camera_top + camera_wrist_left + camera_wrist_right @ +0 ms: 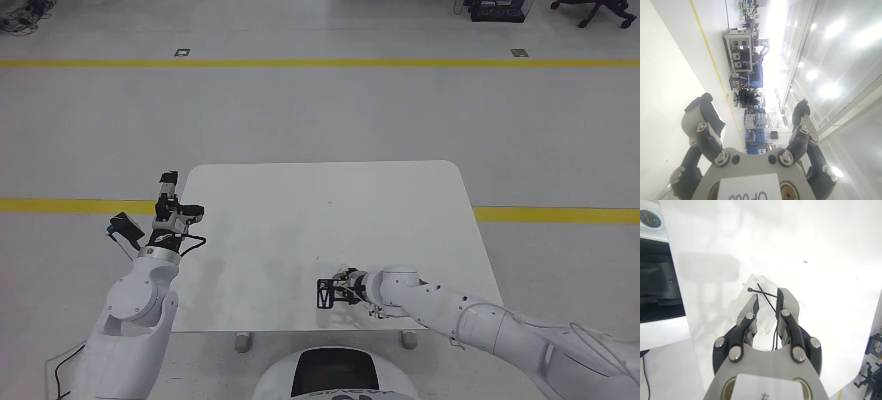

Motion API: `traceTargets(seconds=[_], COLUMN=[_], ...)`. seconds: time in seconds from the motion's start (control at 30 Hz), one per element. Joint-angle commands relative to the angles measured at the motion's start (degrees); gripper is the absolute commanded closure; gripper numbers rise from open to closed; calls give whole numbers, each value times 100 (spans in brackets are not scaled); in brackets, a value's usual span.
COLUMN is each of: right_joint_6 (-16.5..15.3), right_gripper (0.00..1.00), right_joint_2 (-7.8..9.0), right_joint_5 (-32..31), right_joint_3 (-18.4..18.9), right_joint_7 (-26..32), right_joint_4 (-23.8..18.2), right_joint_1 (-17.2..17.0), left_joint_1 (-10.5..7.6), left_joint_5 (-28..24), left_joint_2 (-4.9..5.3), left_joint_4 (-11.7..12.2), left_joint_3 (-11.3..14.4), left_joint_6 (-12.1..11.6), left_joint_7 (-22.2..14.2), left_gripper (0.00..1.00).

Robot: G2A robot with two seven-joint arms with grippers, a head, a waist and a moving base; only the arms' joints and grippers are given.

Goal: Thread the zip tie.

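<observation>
A thin black zip tie (763,294) lies bent over on itself on a clear plastic holder (761,281), its two ends crossing and its small head at one end. My right gripper (767,300) is low over the holder and open, its fingers on either side of the tie, whose strand runs along the inner face of one finger (779,302). In the top view this right gripper (327,292) is near the front edge of the white table (320,210). My left gripper (180,198) is raised by the table's left edge. It is open with nothing between its fingers (754,100).
The table edge runs close beside the right gripper. Beyond the table, a black chair and some equipment stand on the floor. The table's middle and back are bare white surface.
</observation>
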Motion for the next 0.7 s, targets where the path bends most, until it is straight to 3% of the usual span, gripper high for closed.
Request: traceTargets(seconds=[0.0,0.17,0.37,0.67], right_joint_6=[0,0,0,0], right_gripper=[79,80,100,100], right_joint_2=[-16,-63,-110,-132], right_joint_5=[-37,-119,-201,-257], right_joint_3=[0,0,0,0], right_joint_7=[-30,-102,-191,-218], right_joint_4=[22,85,163,194], right_joint_1=[-6,-17,-18,7], left_joint_1=[0,0,0,0], left_joint_5=[0,0,0,0], left_joint_2=[0,0,0,0], left_joint_4=[0,0,0,0], left_joint_3=[0,0,0,0], left_joint_6=[0,0,0,0], left_joint_7=[0,0,0,0], left_gripper=[0,0,0,0])
